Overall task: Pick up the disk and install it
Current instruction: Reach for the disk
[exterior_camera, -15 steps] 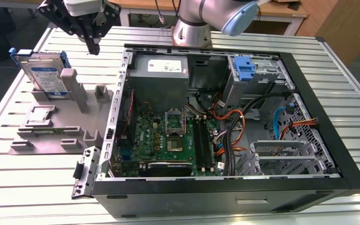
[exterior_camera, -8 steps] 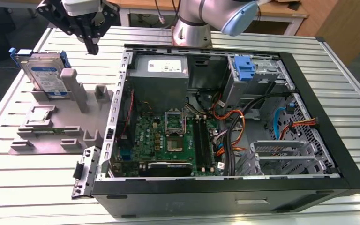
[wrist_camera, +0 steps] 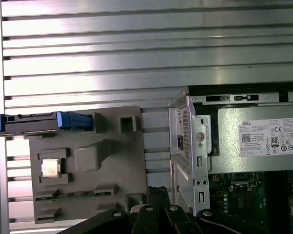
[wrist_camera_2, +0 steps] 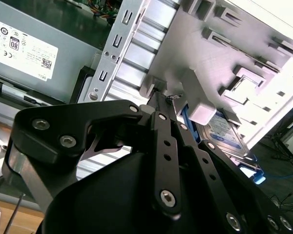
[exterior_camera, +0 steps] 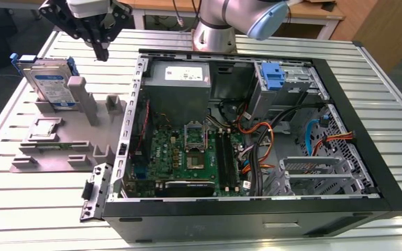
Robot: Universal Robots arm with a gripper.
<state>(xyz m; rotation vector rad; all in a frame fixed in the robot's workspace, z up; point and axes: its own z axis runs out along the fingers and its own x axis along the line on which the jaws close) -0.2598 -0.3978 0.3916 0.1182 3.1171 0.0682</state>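
The pincer [exterior_camera: 102, 56] is seen clenched on nothing, held above the desk [exterior_camera: 40, 209] near the disk [exterior_camera: 51, 86], which is stood on edge in the grey holder [exterior_camera: 54, 157] beside the computer case [exterior_camera: 257, 225]

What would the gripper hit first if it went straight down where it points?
The gripper would likely meet the grey parts holder, near its edge by the computer case, or the slatted table there; depth is unclear. The disk stands aside.
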